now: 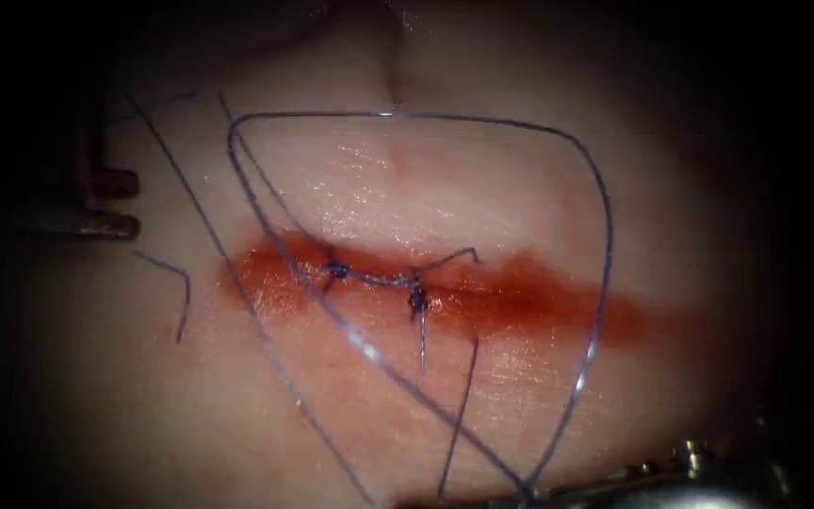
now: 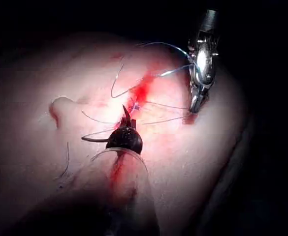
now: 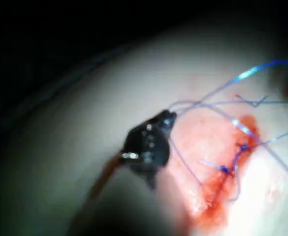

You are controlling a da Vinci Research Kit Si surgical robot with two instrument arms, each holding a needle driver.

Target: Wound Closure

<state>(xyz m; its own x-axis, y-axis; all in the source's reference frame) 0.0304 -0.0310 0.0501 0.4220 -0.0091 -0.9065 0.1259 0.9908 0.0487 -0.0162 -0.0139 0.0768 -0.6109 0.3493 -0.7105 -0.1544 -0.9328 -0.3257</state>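
glossy pale tissue [image 1: 482, 179], red-stained cut [image 1: 445, 292], knotted thread [image 1: 605, 245] looping.

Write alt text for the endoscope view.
A cut in pale tissue, stained with red fluid, carries two dark knots joined by thread. A long loop of thread arcs over the tissue to the right tool at the bottom edge; the left tool sits at far left.

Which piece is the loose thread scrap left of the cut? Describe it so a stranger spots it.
Start at the red cut across the tissue and go past its left end, toward the left pincer. There lies a short cut end of thread, bent like a hook. Unlike the long thread looping to the right pincer, which grips it, this piece lies alone, tied to nothing.
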